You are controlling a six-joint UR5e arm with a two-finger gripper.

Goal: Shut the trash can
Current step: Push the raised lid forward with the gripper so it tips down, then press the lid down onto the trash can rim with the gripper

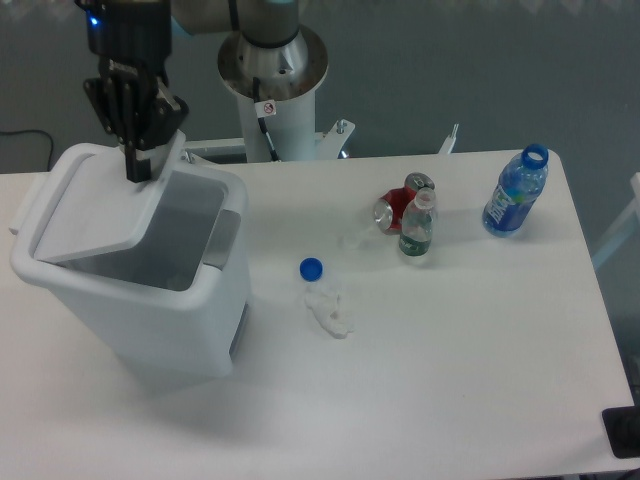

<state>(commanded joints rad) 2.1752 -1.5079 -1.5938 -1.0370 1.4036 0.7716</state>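
Observation:
The trash can point(160, 320) is a big white bin standing on the left of the table, with a grey latch panel point(224, 238) on its right rim. Its flat white lid point(100, 215) slopes low over the opening, hinged along the left side, and a gap still shows along the right rim. My gripper point(136, 168) hangs over the bin's back edge, fingers pointing down and shut, the tips pressing on the lid's far corner. Nothing is held between the fingers.
A blue cap point(312, 267) and a crumpled white scrap point(330, 310) lie right of the bin. Further right are a red can point(393, 209), a small green bottle point(417, 228) and a blue bottle point(516, 192). The arm's base point(272, 70) stands behind the table.

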